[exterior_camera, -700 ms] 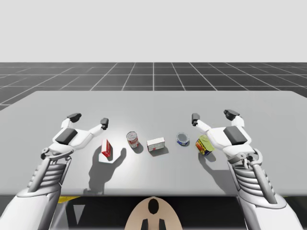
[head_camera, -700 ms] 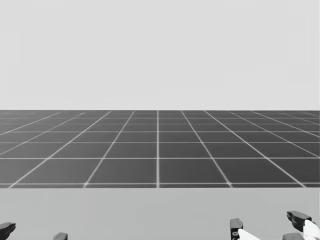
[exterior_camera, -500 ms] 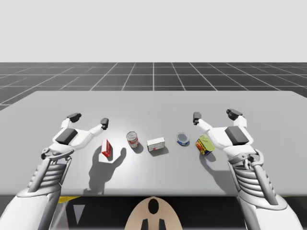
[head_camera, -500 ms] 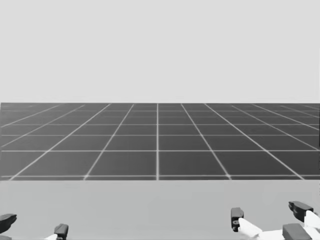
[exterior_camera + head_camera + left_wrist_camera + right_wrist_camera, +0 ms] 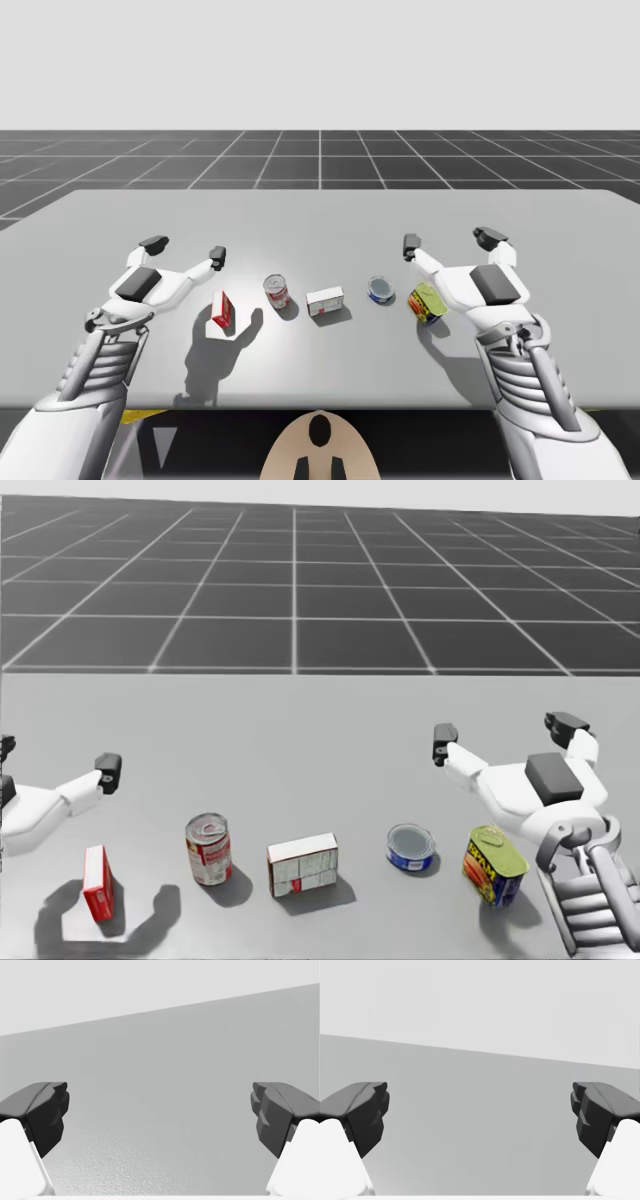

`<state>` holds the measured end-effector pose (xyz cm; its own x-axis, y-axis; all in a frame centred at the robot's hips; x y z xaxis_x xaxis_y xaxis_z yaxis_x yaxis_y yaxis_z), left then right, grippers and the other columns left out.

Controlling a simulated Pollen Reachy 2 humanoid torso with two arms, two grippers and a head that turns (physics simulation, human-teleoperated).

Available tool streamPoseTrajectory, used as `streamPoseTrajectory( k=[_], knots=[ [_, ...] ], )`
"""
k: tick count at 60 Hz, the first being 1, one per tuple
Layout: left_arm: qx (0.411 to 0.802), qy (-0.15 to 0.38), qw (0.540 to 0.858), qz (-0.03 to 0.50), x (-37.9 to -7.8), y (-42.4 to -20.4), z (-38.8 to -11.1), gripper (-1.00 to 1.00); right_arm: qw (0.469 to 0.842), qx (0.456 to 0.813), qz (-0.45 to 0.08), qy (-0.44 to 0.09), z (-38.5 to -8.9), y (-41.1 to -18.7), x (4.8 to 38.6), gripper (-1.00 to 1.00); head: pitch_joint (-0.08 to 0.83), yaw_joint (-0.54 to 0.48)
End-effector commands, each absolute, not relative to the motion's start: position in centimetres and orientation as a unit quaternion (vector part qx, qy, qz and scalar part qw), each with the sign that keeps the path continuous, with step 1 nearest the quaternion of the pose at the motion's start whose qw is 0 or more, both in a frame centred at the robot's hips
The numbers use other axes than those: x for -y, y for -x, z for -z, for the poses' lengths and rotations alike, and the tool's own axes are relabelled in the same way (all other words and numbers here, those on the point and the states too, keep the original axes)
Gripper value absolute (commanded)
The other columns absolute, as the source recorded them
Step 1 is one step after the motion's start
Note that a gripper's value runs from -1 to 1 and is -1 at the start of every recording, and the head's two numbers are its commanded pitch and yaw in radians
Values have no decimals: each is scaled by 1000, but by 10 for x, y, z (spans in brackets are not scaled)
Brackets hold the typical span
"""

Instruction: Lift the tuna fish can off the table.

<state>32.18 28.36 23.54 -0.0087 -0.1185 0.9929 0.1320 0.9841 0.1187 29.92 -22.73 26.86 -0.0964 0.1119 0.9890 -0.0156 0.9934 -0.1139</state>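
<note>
The tuna fish can [image 5: 410, 846] stands on the counter [image 5: 300, 730], near-left of my right claw [image 5: 505, 733], which hangs wide and empty. This looks like the approach step: the claw must drop astride the can, then close. My left claw [image 5: 185, 249] is wide too.

Seemingly a simulator: plain grey table [image 5: 320, 222], dark gridded floor [image 5: 320, 160].

A: Where does the high camera sit?
B: Above the counter [image 5: 320, 225], angled down from my side. The head camera looks down from nearer, sharing the counter's middle.
A: And the wrist cameras?
B: Each skims low across the counter, between its own jaws.
</note>
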Motion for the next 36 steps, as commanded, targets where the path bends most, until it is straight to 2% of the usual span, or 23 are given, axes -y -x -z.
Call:
streamPoseTrajectory(
  k=[1, 22, 36],
  knots=[
    [705, 4, 703, 89, -284, -322, -236, -1000, 665, 745, -29, 35, -268, -299, 227, -1000, 477, -85],
    [706, 8, 702, 91, -282, -320, -239, -1000, 663, 746, -45, 29, -265, -300, 226, -1000, 653, -242],
    [706, 10, 703, 88, -281, -320, -239, -1000, 672, 738, -61, 12, -266, -293, 220, -1000, 674, -249]
  ],
)
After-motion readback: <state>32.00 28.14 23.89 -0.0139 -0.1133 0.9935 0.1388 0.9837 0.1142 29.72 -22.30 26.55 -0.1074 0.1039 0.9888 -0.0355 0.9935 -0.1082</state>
